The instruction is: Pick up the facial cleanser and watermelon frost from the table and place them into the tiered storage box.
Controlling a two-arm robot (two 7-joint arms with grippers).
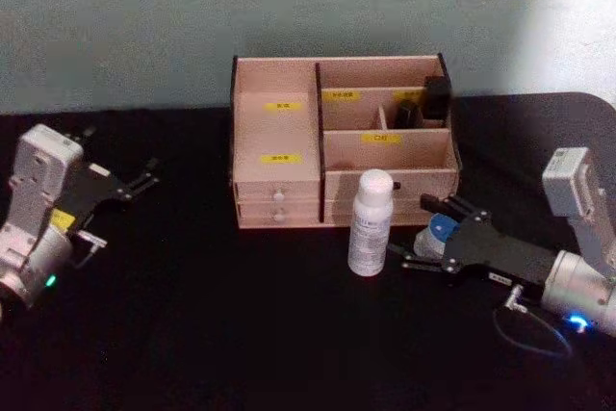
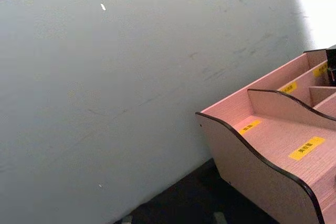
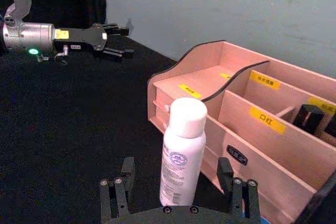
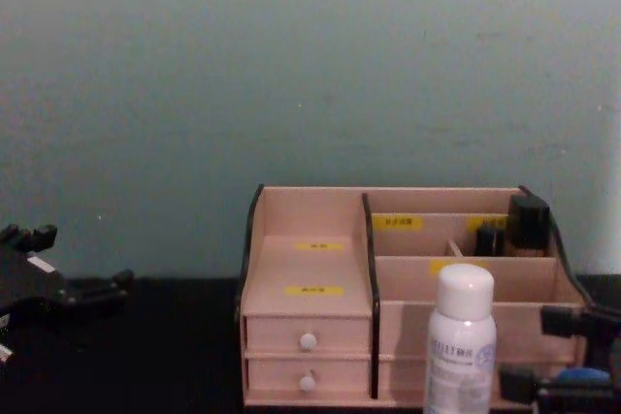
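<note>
closing off-centre, the spread right end effector may topple the facial cleanser standing before the tiered storage box; left end effector idle, spread, left of it.

The left hand was flat and black, a yellow label and green light behind it. Behind the black right hand, a silver arm bore a blue light and thin cable.

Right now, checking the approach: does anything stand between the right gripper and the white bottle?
Nothing visible: the right gripper, jaws open, faces the upright white bottle directly. A small blue object lies close by the jaws.
</note>
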